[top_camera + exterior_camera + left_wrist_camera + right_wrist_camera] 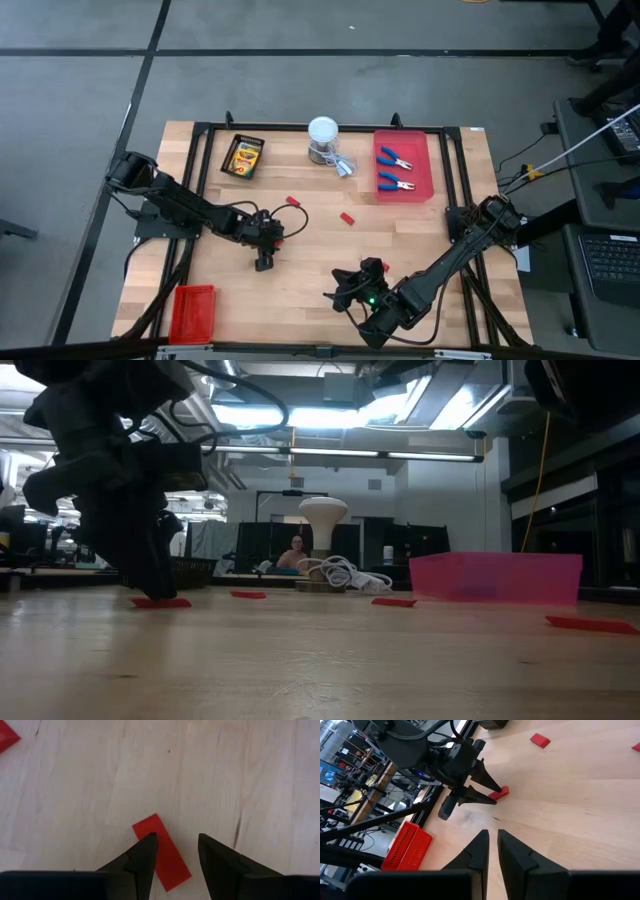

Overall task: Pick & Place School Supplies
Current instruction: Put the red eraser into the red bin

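My left gripper (263,262) points down at the table's middle left, open. Its fingers stand astride a small red block (162,852), which lies flat on the wood and also shows in the right wrist view (499,793). Two more red blocks (294,201) (347,218) lie farther back. A crayon box (243,155) lies in a black tray at the far left. Two blue-handled pliers (397,158) (396,182) lie in the pink tray (425,165). My right gripper (493,835) hovers near the near edge, its fingers almost together, holding nothing. My left gripper comes at the red block from above, pointing down, with the block lying slantwise between the open fingers. One fingertip (147,845) overlaps the block's long edge (150,827); I cannot tell whether it touches. The block lies flat on the table.
A white round-topped container (323,138) with a coiled white cord stands at the far middle. A red tray (192,312) sits at the near left corner. A black frame (205,128) rims the table. Bare wood lies between the two arms.
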Tool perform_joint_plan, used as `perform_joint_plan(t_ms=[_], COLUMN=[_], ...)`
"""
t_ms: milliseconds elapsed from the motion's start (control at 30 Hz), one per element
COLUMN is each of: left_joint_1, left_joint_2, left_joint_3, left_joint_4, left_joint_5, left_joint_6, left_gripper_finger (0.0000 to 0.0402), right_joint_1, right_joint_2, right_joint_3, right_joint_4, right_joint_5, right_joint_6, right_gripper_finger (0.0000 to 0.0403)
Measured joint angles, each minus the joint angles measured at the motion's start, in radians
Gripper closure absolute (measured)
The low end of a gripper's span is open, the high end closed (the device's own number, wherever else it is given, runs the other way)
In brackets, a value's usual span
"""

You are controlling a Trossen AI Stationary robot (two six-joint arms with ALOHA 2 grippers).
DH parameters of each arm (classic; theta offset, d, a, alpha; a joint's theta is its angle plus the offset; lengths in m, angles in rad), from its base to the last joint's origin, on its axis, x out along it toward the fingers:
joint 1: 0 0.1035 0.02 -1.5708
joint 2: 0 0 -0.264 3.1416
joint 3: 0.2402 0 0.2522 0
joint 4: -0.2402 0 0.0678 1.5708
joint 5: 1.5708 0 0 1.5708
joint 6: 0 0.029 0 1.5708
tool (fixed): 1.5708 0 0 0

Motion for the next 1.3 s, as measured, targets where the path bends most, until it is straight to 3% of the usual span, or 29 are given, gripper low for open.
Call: perform_joint_plan(t_ms=[367,567,867,967,1100,1233,1300], left_joint_1=[0.012,0.017,0.047,0.055,0.061,0.063,0.064], left_joint_2=[-0.002,-0.002,-0.002,-0.002,-0.002,-0.025,-0.074], left_joint_3=[0.000,-0.003,-0.002,-0.002,-0.003,-0.005,-0.003], left_joint_4=[-0.044,-0.125,-0.124,-0.124,-0.131,-0.138,-0.186], left_joint_5=[-0.009,-0.066,-0.042,-0.043,-0.052,-0.006,0.071], left_joint_6=[-0.013,-0.020,0.018,0.026,0.028,0.033,0.037], left_gripper_finger=[0.0258,0.0258,0.0260,0.0289,0.0377,0.0385,0.0385], right_joint_1=[0.002,0.008,0.015,0.018,0.020,0.020,0.020], right_joint_2=[0.000,0.000,0.000,0.000,0.000,0.000,0.000], right_joint_3=[0.000,0.000,0.000,0.000,0.000,0.000,0.000], right_joint_4=[0.008,0.011,0.020,0.023,0.024,0.024,0.024], right_joint_5=[-0.003,-0.003,0.016,0.019,0.020,0.022,0.023], right_joint_6=[0.001,-0.001,-0.001,-0.001,0.000,0.000,0.000], right_gripper_finger=[0.0360,0.0360,0.0360,0.0360,0.0360,0.0360,0.0360])
